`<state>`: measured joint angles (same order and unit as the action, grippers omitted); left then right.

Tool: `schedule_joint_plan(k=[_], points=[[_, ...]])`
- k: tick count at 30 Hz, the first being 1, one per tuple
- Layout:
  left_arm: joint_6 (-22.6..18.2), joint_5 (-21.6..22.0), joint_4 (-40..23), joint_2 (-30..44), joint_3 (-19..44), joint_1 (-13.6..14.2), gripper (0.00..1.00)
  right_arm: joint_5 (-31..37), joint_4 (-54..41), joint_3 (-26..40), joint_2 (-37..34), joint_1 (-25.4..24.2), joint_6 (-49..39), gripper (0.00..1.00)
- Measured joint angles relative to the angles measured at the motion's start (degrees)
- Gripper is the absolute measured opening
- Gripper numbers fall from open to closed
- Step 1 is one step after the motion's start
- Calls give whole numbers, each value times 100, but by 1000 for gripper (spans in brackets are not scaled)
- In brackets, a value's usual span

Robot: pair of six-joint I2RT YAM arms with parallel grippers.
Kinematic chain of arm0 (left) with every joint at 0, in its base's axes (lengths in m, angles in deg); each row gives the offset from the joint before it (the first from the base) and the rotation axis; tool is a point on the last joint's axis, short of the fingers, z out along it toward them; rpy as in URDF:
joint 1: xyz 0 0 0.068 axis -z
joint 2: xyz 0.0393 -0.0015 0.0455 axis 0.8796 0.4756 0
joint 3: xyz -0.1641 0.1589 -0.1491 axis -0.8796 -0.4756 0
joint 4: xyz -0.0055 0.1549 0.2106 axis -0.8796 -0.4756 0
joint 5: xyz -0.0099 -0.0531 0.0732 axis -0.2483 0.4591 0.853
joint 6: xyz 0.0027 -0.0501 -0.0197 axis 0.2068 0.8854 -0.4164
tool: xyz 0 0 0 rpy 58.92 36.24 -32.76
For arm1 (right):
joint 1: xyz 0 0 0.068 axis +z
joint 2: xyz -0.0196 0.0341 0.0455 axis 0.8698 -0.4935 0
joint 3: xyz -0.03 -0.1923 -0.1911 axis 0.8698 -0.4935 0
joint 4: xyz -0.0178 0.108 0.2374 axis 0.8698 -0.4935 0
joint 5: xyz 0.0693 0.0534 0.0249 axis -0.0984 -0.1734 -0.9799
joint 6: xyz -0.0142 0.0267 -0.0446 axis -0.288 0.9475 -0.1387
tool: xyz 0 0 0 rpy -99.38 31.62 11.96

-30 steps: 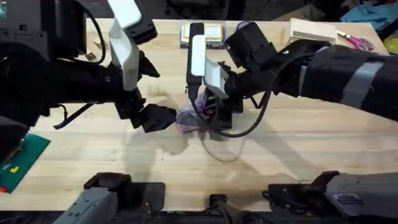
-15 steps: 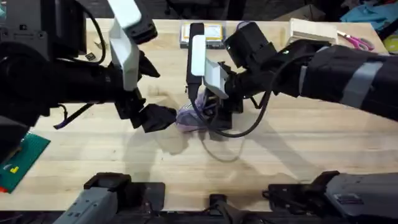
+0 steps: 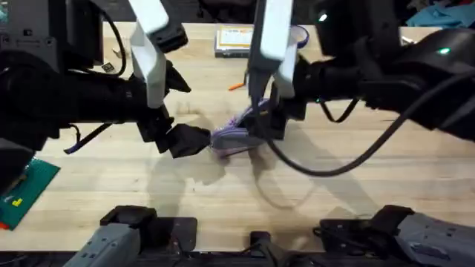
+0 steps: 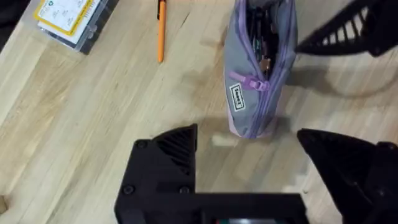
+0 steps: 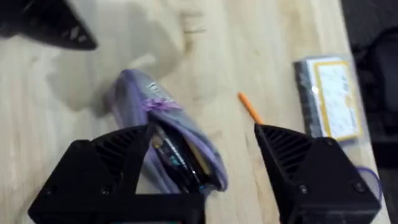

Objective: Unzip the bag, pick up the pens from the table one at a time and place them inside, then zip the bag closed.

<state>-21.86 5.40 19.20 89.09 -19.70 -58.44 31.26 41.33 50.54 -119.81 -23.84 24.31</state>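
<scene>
**A:** ok where's the bag sitting? Overhead it's near the middle of the table, lying between the two grippers, right?

**B:** yep. Grey with purple edging. The left gripper is just at its 9 o'clock, close to that end, and the right gripper is over its 2 o'clock end. Left wrist cam shows the bag unzipped for most of its length, the pull flopped near the closed end, and dark stuff inside

**A:** jaws?

**B:** left gripper is spread wide with nothing between the fingers; the bag end sits just in front of the gap, not touching either finger as far as I can see. Right gripper is wide too, well above the open end of the bag, and not pinching it from what I can tell

**A:** and the pen?

**B:** one orange pen lies on the table at about 12 o'clock from the bag, well apart from it. Same pen shows in the left wrist cam, and the right wrist cam catches it too

**A:** anything else around?

**B:** clear box with a yellow label, further out at 12 o'clock past the pen. Something green lies at the table's 8 o'clock edge
</scene>
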Motion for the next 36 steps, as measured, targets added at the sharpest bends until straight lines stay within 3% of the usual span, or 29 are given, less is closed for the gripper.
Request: schedule_joint_plan(k=[7, 20, 36], points=[[0, -1, 2, 0, 0, 0, 992, 187, -3, 187, -39, -300, 445, 995], [0, -2, 0, 0, 0, 0, 993, -217, -200, 1556, -1631, -943, 958, 995], [0, -2, 2, 0, 0, 0, 993, -345, 729, 1620, -3082, -1170, 1202, 995]])
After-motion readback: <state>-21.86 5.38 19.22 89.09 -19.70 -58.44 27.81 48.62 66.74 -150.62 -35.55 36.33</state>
